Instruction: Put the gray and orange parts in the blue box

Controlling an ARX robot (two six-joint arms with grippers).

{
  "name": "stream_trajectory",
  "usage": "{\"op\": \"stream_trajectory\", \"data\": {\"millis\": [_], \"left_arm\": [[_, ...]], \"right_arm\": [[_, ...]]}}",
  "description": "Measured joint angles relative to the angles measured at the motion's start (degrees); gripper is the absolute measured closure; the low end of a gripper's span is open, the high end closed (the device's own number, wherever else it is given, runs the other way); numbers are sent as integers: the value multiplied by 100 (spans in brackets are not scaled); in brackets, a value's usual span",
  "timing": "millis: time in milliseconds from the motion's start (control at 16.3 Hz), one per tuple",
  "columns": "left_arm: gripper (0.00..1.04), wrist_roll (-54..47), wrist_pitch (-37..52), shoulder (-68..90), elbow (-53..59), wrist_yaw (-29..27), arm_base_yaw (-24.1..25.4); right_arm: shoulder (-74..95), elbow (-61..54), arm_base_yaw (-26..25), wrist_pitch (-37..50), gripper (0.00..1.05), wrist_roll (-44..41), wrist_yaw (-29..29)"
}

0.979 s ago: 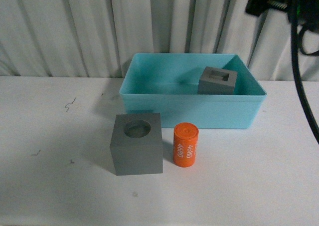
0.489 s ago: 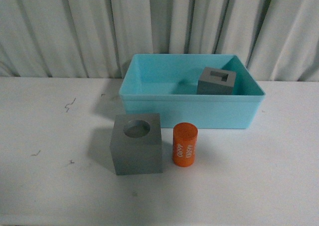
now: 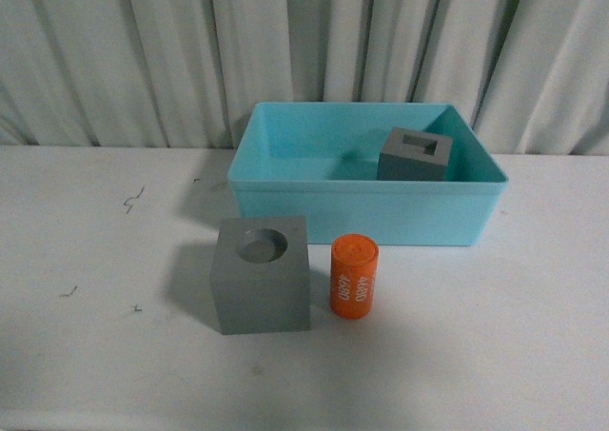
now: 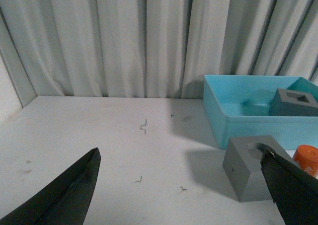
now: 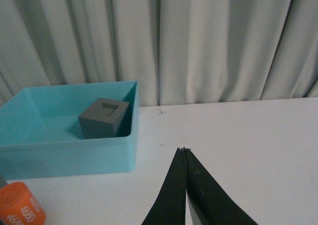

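One gray block, rectangular slot upward (image 3: 414,155), is seen inside the blue box (image 3: 366,210), close to its far right corner. Two parts are pictured outside it, on the white table (image 3: 495,336): a gray block with a round hole on top (image 3: 262,274) and an orange cylinder printed "4680" (image 3: 354,277). Both are set just beside each other near the table's middle, a little in front of the box's near wall. The cylinder is stood upright, its long axis vertical. The box itself is placed toward the table's far edge, against a pale curtain (image 3: 143,60).

Neither arm is shown in the front view. The left gripper (image 4: 179,153) is held spread wide, with nothing between its fingers and the round-hole block just ahead of it. The right gripper (image 5: 183,150) is pressed closed on nothing, its tips pointed past the box's end. The left arm is judged the nearer to the block; the cylinder lies between the two arms.
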State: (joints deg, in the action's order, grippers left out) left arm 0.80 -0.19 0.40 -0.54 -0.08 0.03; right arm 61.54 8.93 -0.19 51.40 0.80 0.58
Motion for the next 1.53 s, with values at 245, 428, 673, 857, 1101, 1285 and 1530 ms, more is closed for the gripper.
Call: {"op": "stream_trajectory", "data": {"millis": [245,428,673,857,1101,1285,1530], "left_arm": [[7,0,-2,0,0,2,0],[7,0,-2,0,0,4,0],[7,0,-2,0,0,4,0],[7,0,-2,0,0,4,0],[7,0,-2,0,0,4,0],[7,0,-2,0,0,4,0],[7,0,-2,0,0,4,0]], "right_arm": [[-682,-426,-13,-2,103,-42,-37],[-1141,-743,-13,-496,103,-42,-37],[-2055,-787,-13,-1178,103,-42,-39],[-2865,-824,-13,-1904,103,-42,-39],[-3764,-826,-13,-2741,103,-42,-39],[-4387,-826,-13,-3357,103,-42,-39],[-4907,-826,-13,-3880,103,-42,-39]]}}
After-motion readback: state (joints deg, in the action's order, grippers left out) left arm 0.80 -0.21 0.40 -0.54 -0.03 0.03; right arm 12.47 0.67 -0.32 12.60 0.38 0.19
